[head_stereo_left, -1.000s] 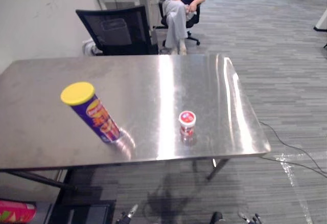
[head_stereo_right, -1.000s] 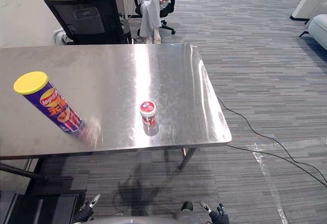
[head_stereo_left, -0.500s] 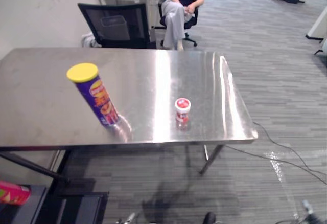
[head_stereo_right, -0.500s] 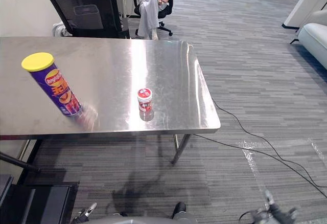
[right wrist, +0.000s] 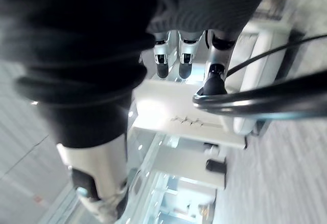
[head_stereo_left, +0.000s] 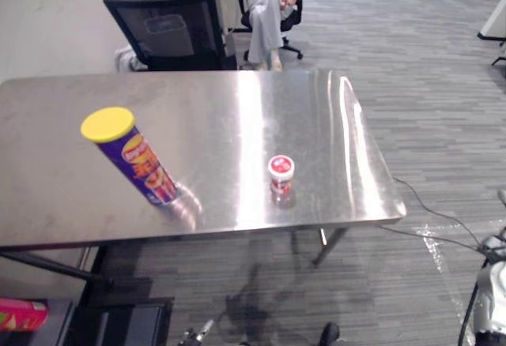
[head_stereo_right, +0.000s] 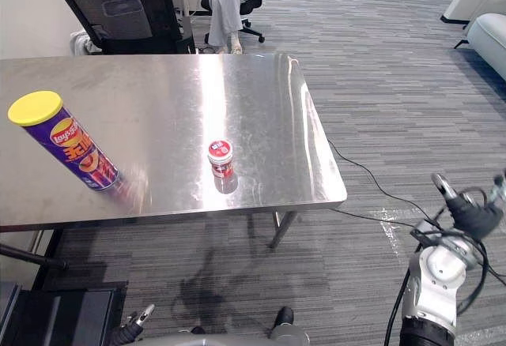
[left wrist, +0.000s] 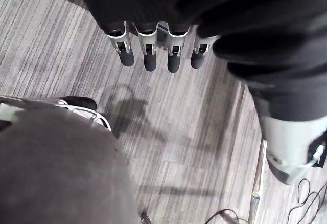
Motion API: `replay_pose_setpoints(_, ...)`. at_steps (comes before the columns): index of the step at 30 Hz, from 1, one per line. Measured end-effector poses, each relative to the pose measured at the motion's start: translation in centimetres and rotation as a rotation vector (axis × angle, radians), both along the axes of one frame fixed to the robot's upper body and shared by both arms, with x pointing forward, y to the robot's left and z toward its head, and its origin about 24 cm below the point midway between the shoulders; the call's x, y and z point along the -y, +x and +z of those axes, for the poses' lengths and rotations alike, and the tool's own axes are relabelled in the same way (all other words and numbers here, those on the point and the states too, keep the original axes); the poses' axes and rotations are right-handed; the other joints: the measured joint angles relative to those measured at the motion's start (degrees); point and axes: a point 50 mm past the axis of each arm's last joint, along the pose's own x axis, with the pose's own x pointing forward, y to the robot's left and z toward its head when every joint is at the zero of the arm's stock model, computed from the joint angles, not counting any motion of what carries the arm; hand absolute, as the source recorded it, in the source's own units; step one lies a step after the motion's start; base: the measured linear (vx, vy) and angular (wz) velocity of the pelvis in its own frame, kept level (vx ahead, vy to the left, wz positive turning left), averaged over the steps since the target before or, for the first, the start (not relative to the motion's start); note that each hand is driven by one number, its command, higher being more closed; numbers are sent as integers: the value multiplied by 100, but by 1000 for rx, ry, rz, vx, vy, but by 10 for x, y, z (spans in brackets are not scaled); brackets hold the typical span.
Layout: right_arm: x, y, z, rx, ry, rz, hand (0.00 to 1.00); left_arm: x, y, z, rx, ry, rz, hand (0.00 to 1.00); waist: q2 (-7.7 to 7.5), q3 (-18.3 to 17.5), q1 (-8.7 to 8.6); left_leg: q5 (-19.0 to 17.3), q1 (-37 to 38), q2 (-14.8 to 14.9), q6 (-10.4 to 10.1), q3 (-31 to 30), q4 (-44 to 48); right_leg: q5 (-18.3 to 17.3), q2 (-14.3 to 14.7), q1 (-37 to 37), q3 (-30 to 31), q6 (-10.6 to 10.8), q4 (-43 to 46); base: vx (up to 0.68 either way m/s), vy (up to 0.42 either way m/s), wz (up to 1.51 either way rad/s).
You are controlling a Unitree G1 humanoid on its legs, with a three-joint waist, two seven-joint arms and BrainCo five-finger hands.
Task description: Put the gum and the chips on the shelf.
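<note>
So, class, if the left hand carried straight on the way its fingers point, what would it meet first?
Probably the grey carpet floor: the left hand's straight fingers point down at it, with nothing between.

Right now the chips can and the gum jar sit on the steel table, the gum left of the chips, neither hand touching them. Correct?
Not quite: in the left eye view the gum jar is to the right of the chips can, not the left. Both sit on the steel table, and neither left hand nor right hand touches them.
</note>
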Motion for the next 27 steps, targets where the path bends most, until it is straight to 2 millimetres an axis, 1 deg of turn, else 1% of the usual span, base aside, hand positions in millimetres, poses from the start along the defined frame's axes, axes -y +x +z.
replay_pose_setpoints(2,-15,6,12,-13,-83,159,0,0,0,0,-4,10,0,0,-6,-3,-28,-50,0,-6,-1,2,30,15,-11,18,0,23,-23,-39,13,-1)
replay_pose_setpoints(3,-18,8,12,-25,-91,195,0,-1,0,0,-4,11,1,0,-12,-6,-34,-55,0,-12,0,5,37,19,-15,22,1,29,-33,-43,13,-1)
replay_pose_setpoints(4,-22,11,10,-45,-62,267,0,-1,0,0,-5,13,2,0,-16,-9,-41,-64,-2,-24,7,7,52,30,-26,35,1,45,-57,-43,11,-1)
replay_pose_setpoints(5,-24,15,5,-69,5,328,0,-1,0,0,-7,16,3,0,-15,-10,-52,-70,-8,-34,7,9,67,38,-38,39,3,58,-69,-41,11,0)
replay_pose_setpoints(7,-26,16,-6,-117,78,371,0,-1,0,0,-8,17,4,0,-9,-12,-64,-70,-12,-44,8,9,67,41,-48,36,3,61,-73,-17,6,0)
replay_pose_setpoints(8,-26,16,-19,-176,135,370,0,-1,-1,0,-9,19,6,0,-7,-13,-66,-70,-12,-44,8,10,67,42,-48,38,3,63,-76,0,0,0)
replay_pose_setpoints(10,-21,15,-31,-230,181,328,0,-1,-1,0,-12,24,10,0,-3,-16,-77,-70,-12,-45,8,13,67,48,-47,39,4,71,-81,0,0,0)
replay_pose_setpoints(12,-8,10,-48,-273,252,189,0,0,-1,0,-15,27,14,0,15,-27,-88,-69,-7,-46,8,16,67,64,-45,54,3,71,-101,0,0,0)
replay_pose_setpoints(13,-4,8,-51,-277,264,153,0,0,-2,-1,-17,29,17,0,22,-31,-89,-69,-6,-48,8,17,67,71,-45,59,3,70,-112,0,0,0)
replay_pose_setpoints(14,4,3,-54,-275,286,74,0,1,-2,-1,-21,30,21,0,38,-40,-94,-69,1,-52,8,18,68,78,-46,77,3,72,-131,0,0,0)
replay_pose_setpoints(15,8,1,-54,-270,293,38,0,1,-3,-1,-24,32,23,0,42,-42,-102,-69,14,-53,8,16,69,83,-46,99,3,70,-145,0,0,0)
replay_pose_setpoints(17,20,-8,-55,-252,313,-93,0,1,-4,-2,-29,35,27,0,45,-48,-107,-70,108,-51,7,21,70,86,-38,192,11,70,-164,0,0,0)
replay_pose_setpoints(20,28,-15,-51,-209,321,-187,0,1,-4,-2,-29,35,27,0,52,-59,-132,-71,124,-58,6,24,70,99,-47,208,22,71,-170,-26,0,0)
replay_pose_setpoints(22,30,-16,-50,-194,335,-211,0,1,-4,-2,-29,35,27,0,50,-61,-137,-71,126,-57,5,29,69,113,-43,205,32,61,-175,-57,-6,-1)
replay_pose_setpoints(24,34,-17,-51,-145,427,-216,0,1,-4,-2,-29,35,27,0,50,-65,-146,-71,126,-57,5,40,69,143,-36,200,61,50,-194,-65,-8,-3)
replay_pose_setpoints(25,40,-18,-57,-102,540,-221,0,1,-4,-2,-29,36,28,0,41,-76,-137,-71,124,-58,6,50,69,162,-29,197,81,45,-216,-70,-9,-6)
replay_pose_setpoints(27,55,-29,-92,82,1015,-279,0,1,-4,-2,-32,37,30,0,12,-134,-116,-70,109,-61,7,68,70,192,-19,193,108,37,-276,-64,-9,-7)
